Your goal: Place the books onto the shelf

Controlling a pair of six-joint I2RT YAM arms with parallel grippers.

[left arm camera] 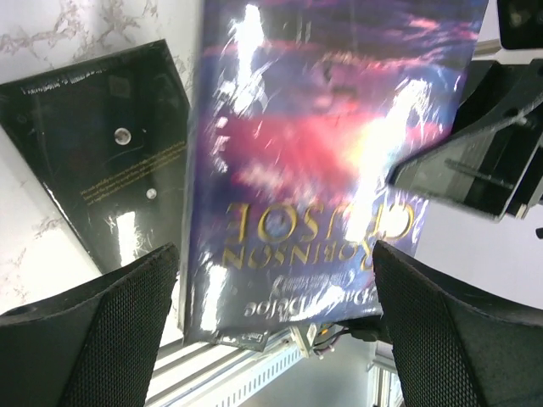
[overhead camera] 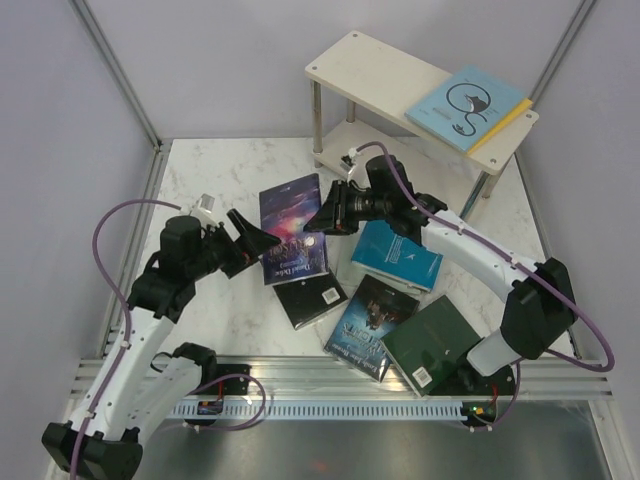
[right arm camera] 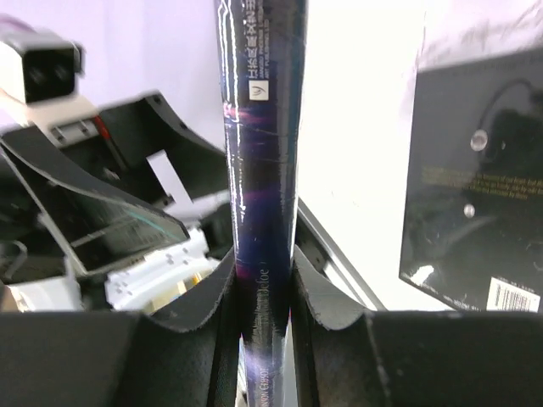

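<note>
- The purple galaxy book (right arm camera: 259, 170) stands edge-on in the middle, its spine running from the top edge downward.
- The right gripper (right arm camera: 263, 284) clamps it, one dark finger (right arm camera: 208, 297) pressed to each side.
- The left gripper (right arm camera: 127, 178) sits left of the book, its jaws spread.
- A black book (right arm camera: 475, 186) lies flat on the white table (right arm camera: 356, 170) at right, with a barcode sticker (right arm camera: 512, 295) at its lower corner.

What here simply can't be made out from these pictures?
Black book: top external, upper part under the purple galaxy book.
Galaxy cover's small print: left wrist, blurred by glare.
Shelf, lower board: top external, mostly hidden by its upper board.
Dark green book: top external, corner behind right arm.
</note>
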